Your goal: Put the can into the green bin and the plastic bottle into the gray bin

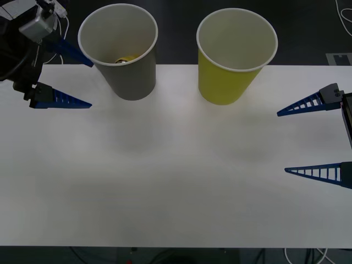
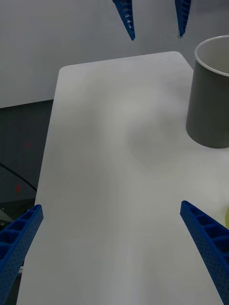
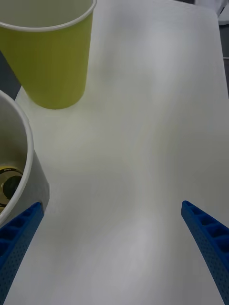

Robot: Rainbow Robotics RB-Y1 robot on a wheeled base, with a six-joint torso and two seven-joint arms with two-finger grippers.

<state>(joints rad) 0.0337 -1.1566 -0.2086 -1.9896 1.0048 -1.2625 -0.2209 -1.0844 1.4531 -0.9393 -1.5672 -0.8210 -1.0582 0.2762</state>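
Observation:
The gray bin (image 1: 131, 80) stands at the back left of the white table, and the gray bin (image 2: 210, 105) also shows in the right wrist view. Something yellow with a dark round top, the plastic bottle (image 1: 124, 59), lies at its bottom; the plastic bottle (image 3: 8, 183) is seen from above in the left wrist view. The green bin (image 1: 225, 82) stands to its right, also seen as the green bin (image 3: 52, 62). The can is out of view. My left gripper (image 1: 91, 84) hangs open just left of the gray bin. My right gripper (image 1: 281, 142) is open at the table's right edge.
The white table (image 1: 176, 181) stretches bare in front of both cups. Dark floor and cables lie beyond its edges. From the right wrist, the left gripper (image 2: 157, 36) shows past the table's far end.

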